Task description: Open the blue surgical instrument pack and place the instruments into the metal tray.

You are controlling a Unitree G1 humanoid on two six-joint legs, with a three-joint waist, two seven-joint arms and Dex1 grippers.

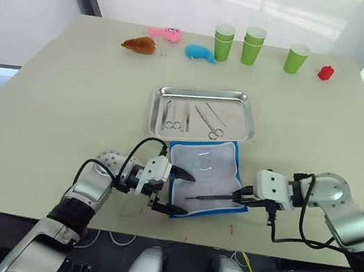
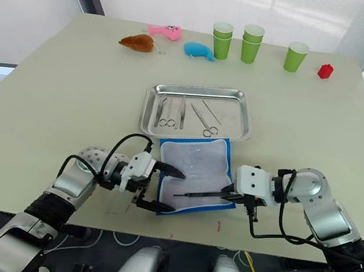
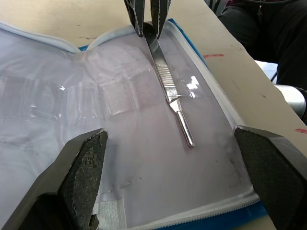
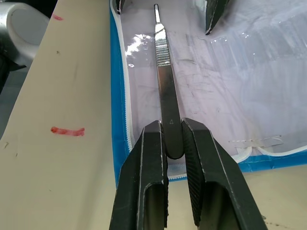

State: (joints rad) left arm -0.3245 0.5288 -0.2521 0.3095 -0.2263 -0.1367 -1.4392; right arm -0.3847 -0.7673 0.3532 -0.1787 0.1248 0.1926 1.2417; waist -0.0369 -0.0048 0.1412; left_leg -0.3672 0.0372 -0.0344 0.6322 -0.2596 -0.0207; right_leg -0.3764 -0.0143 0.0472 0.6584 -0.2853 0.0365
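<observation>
Nearest the table's front edge, the blue surgical instrument pack [image 1: 204, 179] lies opened flat, pale lining up, just in front of the metal tray [image 1: 203, 114]. At the pack's left edge the left gripper [image 1: 179, 193] has its fingers spread wide, holding nothing. From the right, the right gripper [image 4: 173, 143] has its fingers pinched on the end of a slim silver instrument handle [image 4: 163, 76], which stretches leftward over the pack's near part. Farther back, the tray holds ring-handled scissors and forceps [image 1: 192, 118] laid side by side. Along the far edge stand green cups [image 1: 253, 46], a red block [image 1: 326, 72] and small plush toys [image 1: 170, 42].
</observation>
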